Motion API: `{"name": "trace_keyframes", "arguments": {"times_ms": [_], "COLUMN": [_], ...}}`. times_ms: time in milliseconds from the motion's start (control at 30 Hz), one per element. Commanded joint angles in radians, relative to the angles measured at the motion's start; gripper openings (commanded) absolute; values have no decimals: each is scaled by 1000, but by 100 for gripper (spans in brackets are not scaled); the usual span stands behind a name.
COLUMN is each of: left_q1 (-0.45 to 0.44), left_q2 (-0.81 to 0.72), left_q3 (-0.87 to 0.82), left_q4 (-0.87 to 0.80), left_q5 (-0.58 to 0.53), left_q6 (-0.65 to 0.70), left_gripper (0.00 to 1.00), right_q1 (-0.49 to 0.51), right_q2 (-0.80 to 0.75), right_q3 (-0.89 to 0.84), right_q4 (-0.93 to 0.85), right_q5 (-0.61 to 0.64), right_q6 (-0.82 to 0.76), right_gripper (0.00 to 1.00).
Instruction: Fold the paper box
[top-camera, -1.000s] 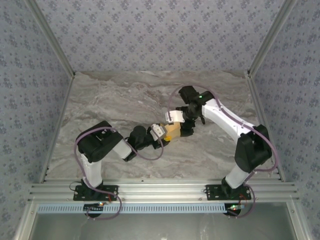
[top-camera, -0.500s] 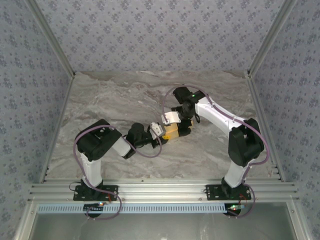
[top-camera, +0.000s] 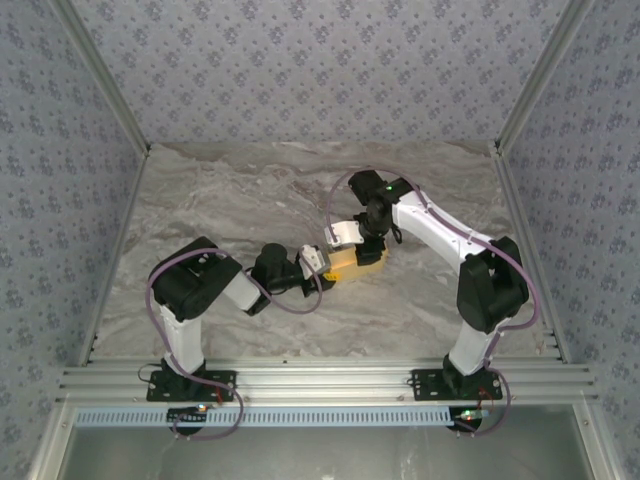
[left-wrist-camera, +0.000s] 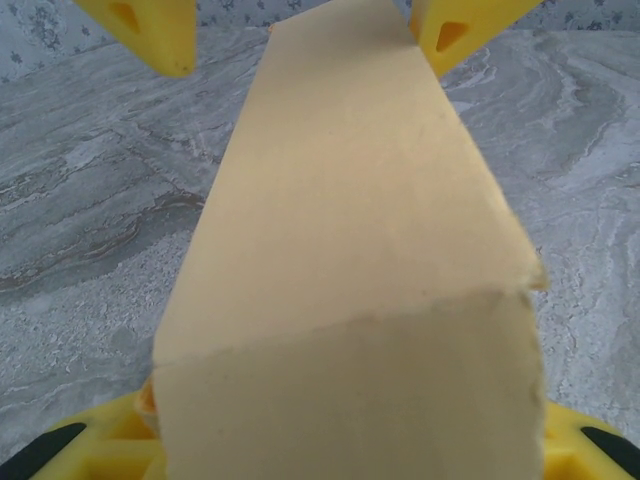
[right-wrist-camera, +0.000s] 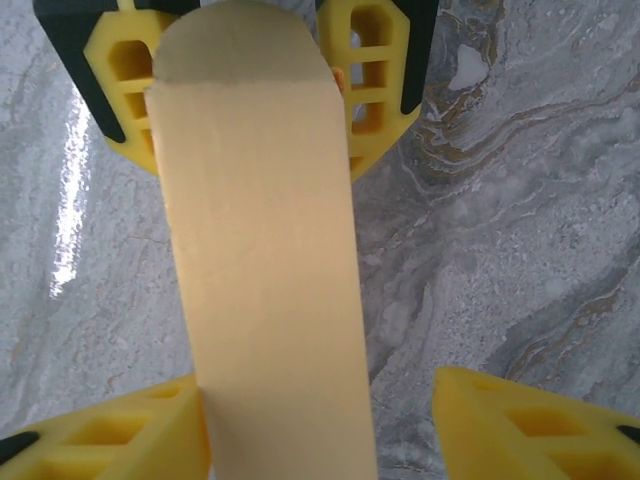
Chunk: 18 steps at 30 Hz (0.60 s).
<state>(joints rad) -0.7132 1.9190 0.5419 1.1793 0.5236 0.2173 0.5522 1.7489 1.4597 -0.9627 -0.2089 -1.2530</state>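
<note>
The paper box (top-camera: 350, 266) is a yellow-orange card piece lying low over the middle of the marble table, held between both arms. My left gripper (top-camera: 332, 264) comes at it from the left. In the left wrist view the paper box (left-wrist-camera: 350, 260) fills the space between the yellow fingers (left-wrist-camera: 100, 448), so my left gripper (left-wrist-camera: 345, 440) is shut on its end. My right gripper (top-camera: 368, 254) reaches in from the far right. In the right wrist view the paper box (right-wrist-camera: 265, 280) runs as a long strip. My right gripper (right-wrist-camera: 318, 388) is open: one finger (right-wrist-camera: 110, 430) touches the card, the other stands apart.
The marble-patterned table (top-camera: 230, 200) has bare room to the left, right and back. Patterned cloth walls and slanted aluminium posts (top-camera: 110, 90) enclose it. An aluminium rail (top-camera: 320, 385) carries both arm bases at the near edge.
My right arm has barely moved, its gripper still over the box, and its jaws have narrowed. My left gripper has closed on the box's end and pulled slightly left.
</note>
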Motion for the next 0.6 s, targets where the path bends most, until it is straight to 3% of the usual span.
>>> {"name": "trace_keyframes", "arguments": {"times_ms": [0, 200, 567], "left_q1": [0, 0, 1], "left_q2": [-1, -8, -18], "left_q3": [13, 13, 26], "left_q4": [-25, -56, -89], "left_q5": [50, 70, 138], "left_q6": [31, 53, 49], "left_gripper": [32, 32, 32], "right_q1": [-7, -11, 9], "right_q2": [0, -15, -127], "right_q3": [26, 27, -65], "right_q4": [-40, -41, 44], "right_q5": [-20, -35, 21], "right_q6": [4, 22, 66], "right_gripper": [56, 49, 47]}}
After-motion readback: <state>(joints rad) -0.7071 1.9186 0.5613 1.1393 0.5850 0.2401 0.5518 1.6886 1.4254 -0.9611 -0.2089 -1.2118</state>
